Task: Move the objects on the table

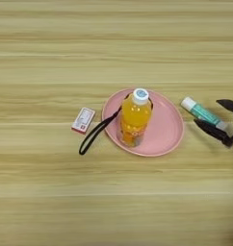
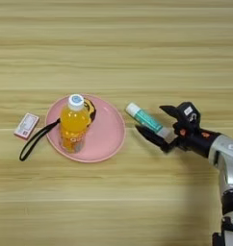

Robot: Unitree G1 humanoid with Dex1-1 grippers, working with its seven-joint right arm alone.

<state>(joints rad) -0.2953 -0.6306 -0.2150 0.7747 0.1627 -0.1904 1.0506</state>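
Tube is lying on worktop right of plate, its right end sitting btwn spread fingers of pincer. Bottle is standing on plate.

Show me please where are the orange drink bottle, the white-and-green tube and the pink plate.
orange drink bottle (image 1: 135,117): left eye view, on its orange body.
white-and-green tube (image 2: 146,118): right eye view, on its green middle.
pink plate (image 2: 109,132): right eye view, on bare surface right of the bottle.

A plain test bench: wood-plank table with scattered household items.
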